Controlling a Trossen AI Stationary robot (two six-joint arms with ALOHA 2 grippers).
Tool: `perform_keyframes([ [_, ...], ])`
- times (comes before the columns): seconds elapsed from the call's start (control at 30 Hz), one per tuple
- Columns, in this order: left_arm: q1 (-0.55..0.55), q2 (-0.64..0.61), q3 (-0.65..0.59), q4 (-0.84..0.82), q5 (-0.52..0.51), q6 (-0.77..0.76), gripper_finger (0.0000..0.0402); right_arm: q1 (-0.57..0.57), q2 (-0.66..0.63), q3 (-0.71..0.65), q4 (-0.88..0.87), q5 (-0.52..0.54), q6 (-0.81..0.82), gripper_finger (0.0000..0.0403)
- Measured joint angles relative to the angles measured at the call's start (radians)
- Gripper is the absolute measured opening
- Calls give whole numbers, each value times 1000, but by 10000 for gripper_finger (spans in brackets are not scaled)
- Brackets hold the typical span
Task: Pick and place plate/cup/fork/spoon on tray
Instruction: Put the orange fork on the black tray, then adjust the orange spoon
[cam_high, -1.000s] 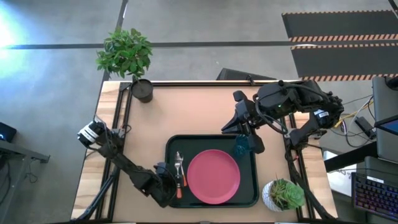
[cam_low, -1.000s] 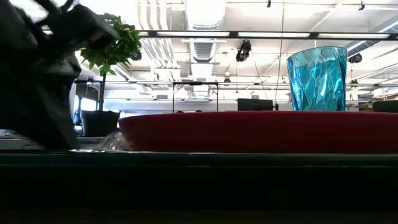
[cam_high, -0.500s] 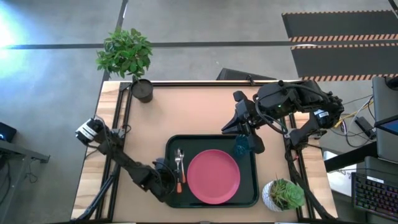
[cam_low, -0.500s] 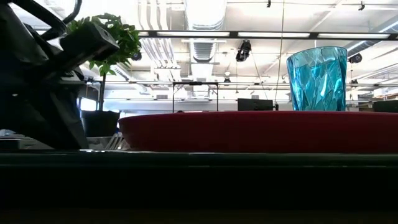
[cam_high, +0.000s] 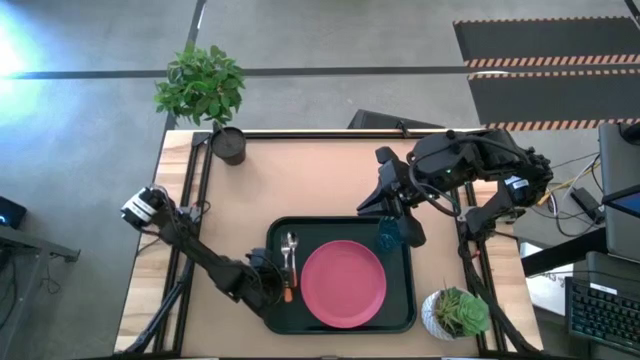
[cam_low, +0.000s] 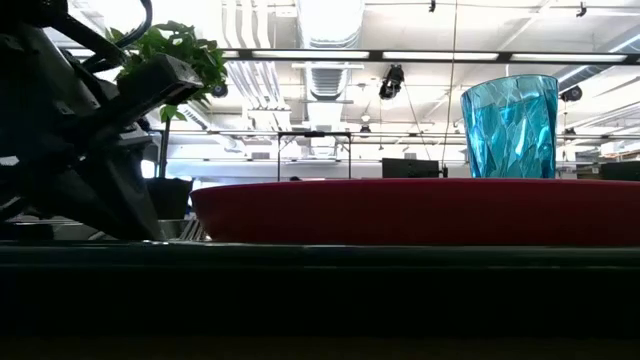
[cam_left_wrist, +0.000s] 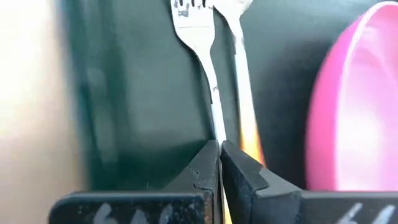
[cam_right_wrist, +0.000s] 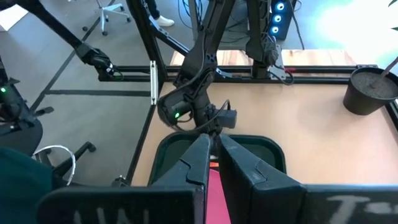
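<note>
On the tray (cam_high: 340, 226), fork (cam_high: 286, 262) and spoon (cam_high: 292, 258) lie at 9 o'clock of plate (cam_high: 343, 283), cup (cam_high: 387, 234) at 2; left gripper (cam_high: 268, 288) closed on fork's handle; right gripper (cam_right_wrist: 212, 163) closed, empty

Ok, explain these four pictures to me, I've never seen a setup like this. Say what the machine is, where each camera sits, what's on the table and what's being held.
It is a robot with two dark arms at a wooden table. One picture looks straight down, one looks level across the table top, and two come from cameras on the arms' wrists.

On the table lies a dark tray. In it are a pink plate, a blue cup, and a fork and spoon side by side. Two potted plants stand at the table's corners.

The left gripper is low over the cutlery handles, fingers closed, gripping the fork by its handle. The right gripper waits by the cup, fingers closed and empty.
</note>
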Motion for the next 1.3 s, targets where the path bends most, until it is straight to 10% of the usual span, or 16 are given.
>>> perform_keyframes([
  [0.3, 0, -116, 50, -297, 7, 34, 0, 0, 0, 0, -13, 3, -2, 22],
  [0.73, 136, -137, 47, -293, -130, 243, 0, 0, 9, -1, -11, 3, -31, 22],
  [1.3, 514, -177, 52, -103, 193, 993, 0, 0, 27, -2, -11, 3, -3, 22],
])
